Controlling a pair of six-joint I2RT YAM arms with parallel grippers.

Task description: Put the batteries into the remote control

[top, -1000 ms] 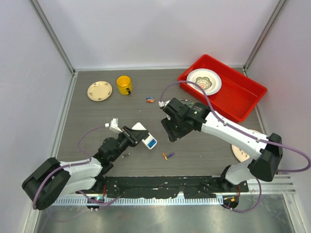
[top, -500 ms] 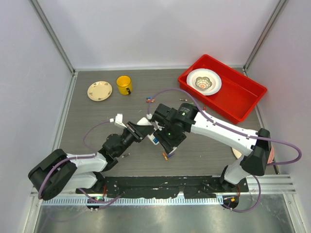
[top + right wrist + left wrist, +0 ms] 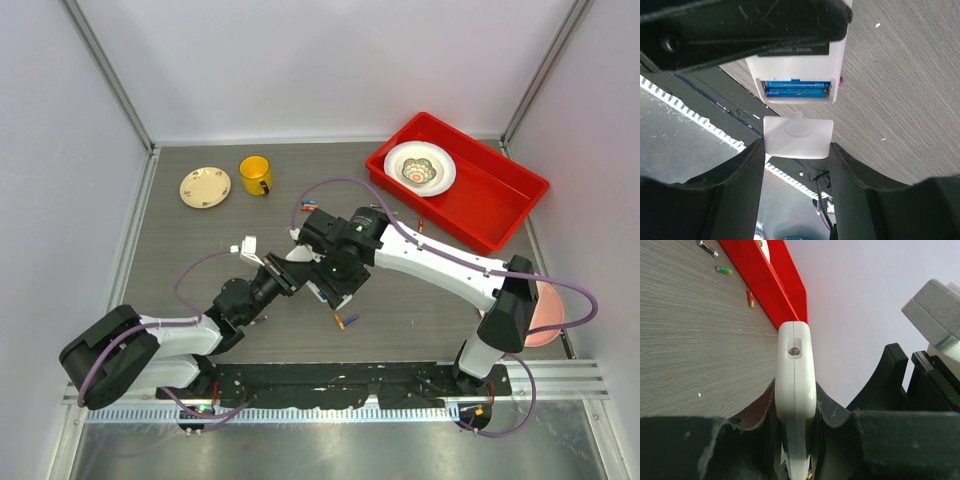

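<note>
A cover (image 3: 798, 136) is held in the right gripper just beside the remote (image 3: 837, 70), at its open end; back right, a bowl (image 3: 419, 168) is resting in a tray (image 3: 495, 205), batteries (image 3: 751, 299) lying before it.

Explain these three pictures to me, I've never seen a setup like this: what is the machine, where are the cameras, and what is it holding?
These are a robot's left arm and right arm, bolted to a grey table, each ending in a two-finger tool. The wide picture looks down from above; the other two come from a camera on each wrist. The left tool is shut on the slim white plastic remote control, seen edge-on in its wrist view. The right tool grips a small white plastic battery cover, close to the remote's open compartment, which shows blue inside. On the table lie a few tiny coloured batteries, a yellow mug, a small cream plate and a red plastic tray holding a white dish.
</note>
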